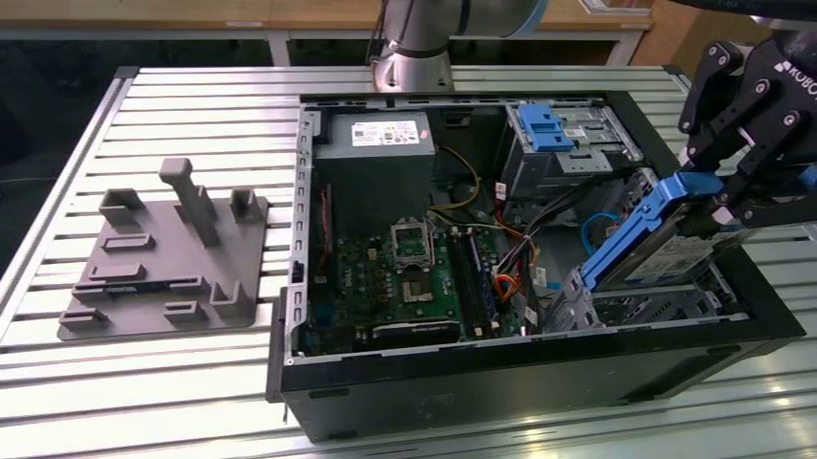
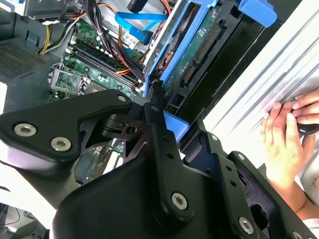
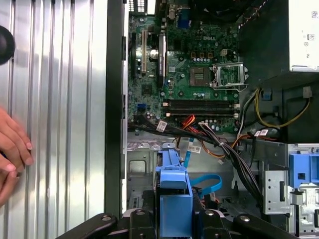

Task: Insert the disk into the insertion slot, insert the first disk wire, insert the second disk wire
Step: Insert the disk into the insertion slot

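The disk (image 1: 653,244), silver in a bright blue carrier, stands tilted at the exterior view's right, inside the open computer case (image 1: 511,382). Its lower end sits in the mouth of the insertion slot (image 1: 664,308), a silver perforated cage, and its upper end sticks out above. My gripper (image 1: 717,203) is shut on the carrier's upper end. In the first wrist view the blue carrier (image 3: 174,196) runs between the black fingers (image 3: 137,219) over the cage (image 3: 142,167). In the second wrist view the disk's circuit side (image 2: 199,55) faces the camera. A loose blue flat cable (image 1: 592,235) lies beside the cage.
A grey bay with a blue latch (image 1: 552,129) stands behind the cage. The motherboard (image 1: 408,277), power supply (image 1: 373,134) and wire bundles (image 3: 219,139) are inside the case. A grey fixture (image 1: 166,258) lies at the exterior view's left. A person's hand (image 2: 284,134) rests on the slatted table.
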You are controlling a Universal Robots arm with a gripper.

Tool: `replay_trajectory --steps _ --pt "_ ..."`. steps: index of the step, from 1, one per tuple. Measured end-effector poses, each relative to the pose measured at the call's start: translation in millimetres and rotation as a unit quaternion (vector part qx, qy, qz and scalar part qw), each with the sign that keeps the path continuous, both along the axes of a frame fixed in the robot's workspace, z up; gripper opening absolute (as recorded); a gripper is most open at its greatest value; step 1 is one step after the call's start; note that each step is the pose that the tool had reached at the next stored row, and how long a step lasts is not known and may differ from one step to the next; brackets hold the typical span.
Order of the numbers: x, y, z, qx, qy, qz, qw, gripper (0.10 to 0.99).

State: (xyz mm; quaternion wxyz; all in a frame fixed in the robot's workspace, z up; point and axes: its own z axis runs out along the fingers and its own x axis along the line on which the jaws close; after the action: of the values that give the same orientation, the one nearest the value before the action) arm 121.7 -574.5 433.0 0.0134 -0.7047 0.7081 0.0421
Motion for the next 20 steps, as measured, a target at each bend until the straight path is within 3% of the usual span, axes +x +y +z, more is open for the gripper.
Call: replay_trajectory --steps 17,19,20 --pt "1.2 0.0 -22.3 -0.0002 0.0000 0.000 1.0000 0.373" --pt "1.2 0.0 -22.4 -0.0006 0.0000 0.000 1.0000 0.490" --pt "1.2 0.0 -22.4 -0.0006 0.0000 0.000 1.0000 0.490"
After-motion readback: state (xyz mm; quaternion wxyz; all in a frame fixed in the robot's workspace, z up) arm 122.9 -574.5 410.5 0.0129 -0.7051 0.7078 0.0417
